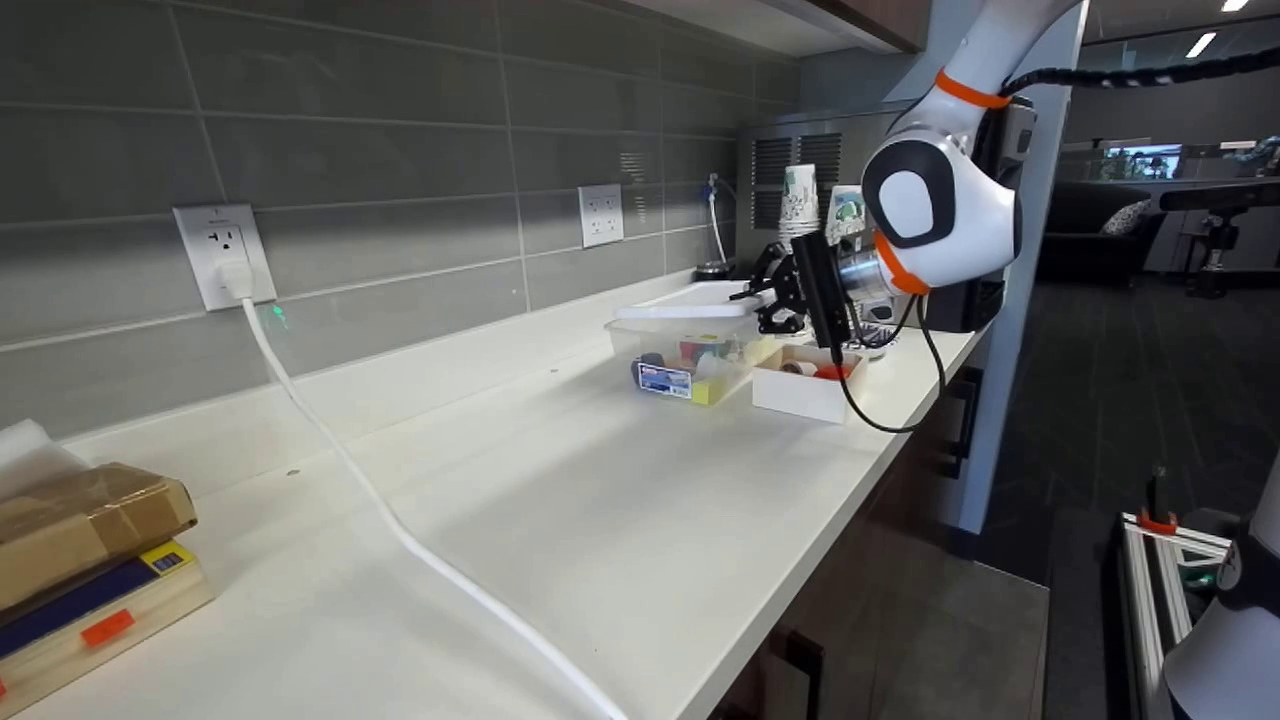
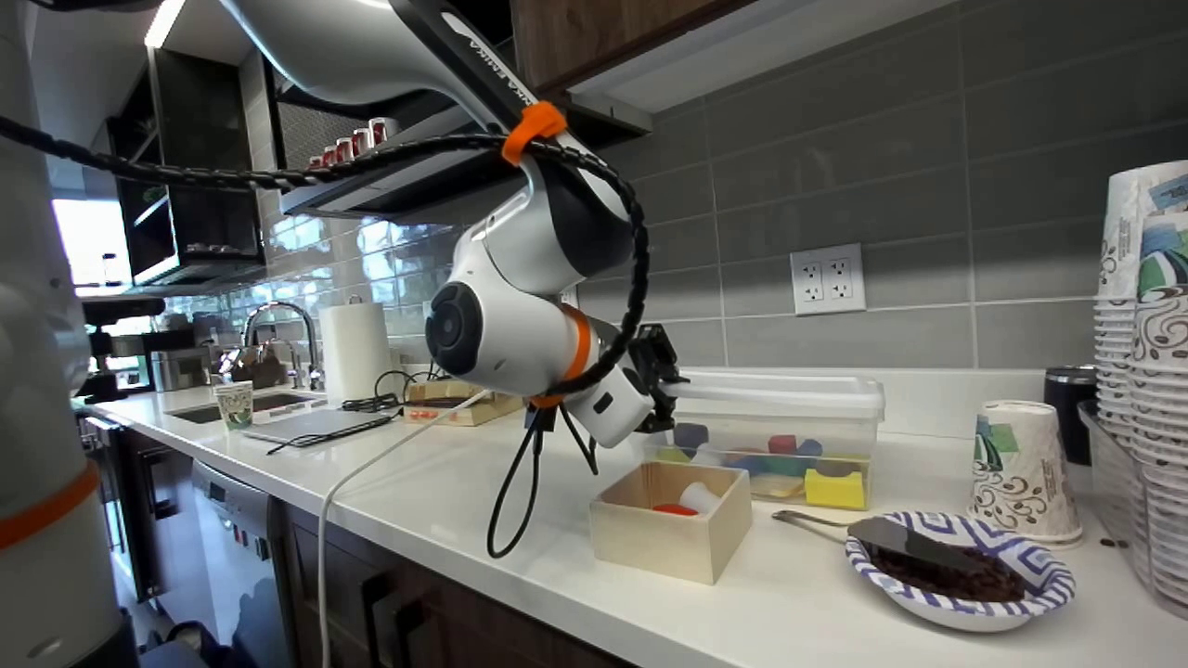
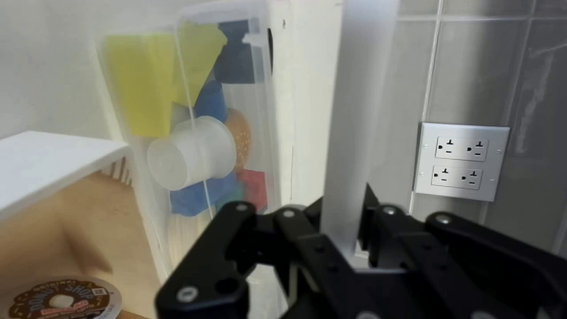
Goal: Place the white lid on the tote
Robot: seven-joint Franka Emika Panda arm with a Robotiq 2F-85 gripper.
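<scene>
My gripper (image 3: 343,204) has the lid (image 3: 359,108) clamped in its jaws, right over the tote (image 2: 846,434)! Pickup's done, I'd say; lining up, seating and letting go remain. Whether it touches the tote yet, I can't tell from here.

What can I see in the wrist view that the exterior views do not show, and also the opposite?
Only the wrist view: the printed face of a coffee pod, reading "Donut Shop".
Only the exterior views: stacked paper cups and a white cable, in both.
Shared: the gripper, the white lid, the tote and a four-socket outlet.
</scene>
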